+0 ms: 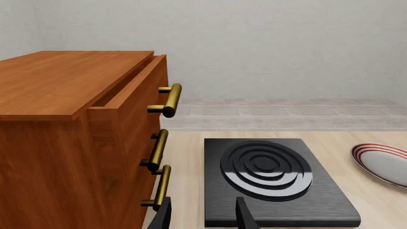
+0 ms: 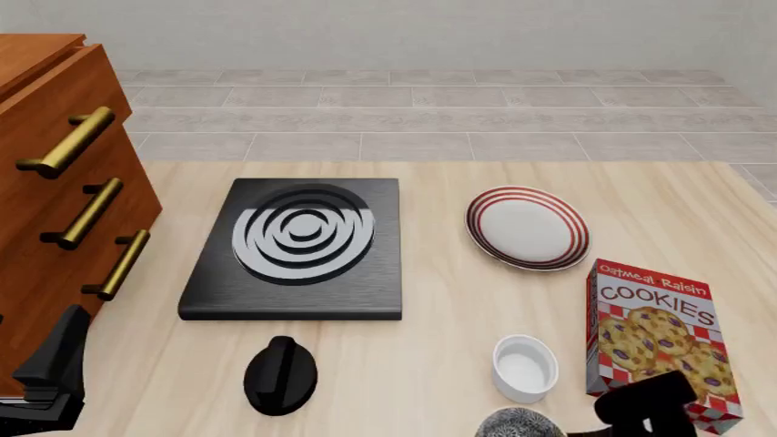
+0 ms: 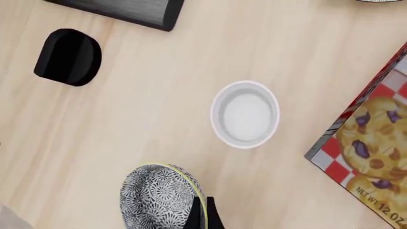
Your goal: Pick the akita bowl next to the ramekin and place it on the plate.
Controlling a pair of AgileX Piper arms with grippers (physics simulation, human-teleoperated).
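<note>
On the bench (image 2: 680,209), the wooden drawer chest (image 2: 61,200) stands at nine o'clock, the black stove (image 2: 297,250) at centre. The box (image 2: 656,337) at four o'clock reads "Oatmeal Raisin COOKIES". The plate (image 2: 526,228) lies at two o'clock. The ramekin (image 3: 245,114) sits beside the akita bowl (image 3: 159,195), at six o'clock. The right claw (image 3: 202,214) seems to pinch the bowl's rim. The left claw (image 1: 203,214) hangs open, empty.

akita bowl (image 3: 159,195): one
ramekin (image 2: 525,366): one
plate (image 2: 527,228): one
stove (image 2: 300,248): one
cookie box (image 2: 660,339): one
black knob (image 2: 280,374): one
drawer handles (image 2: 93,214): three — brass
</note>
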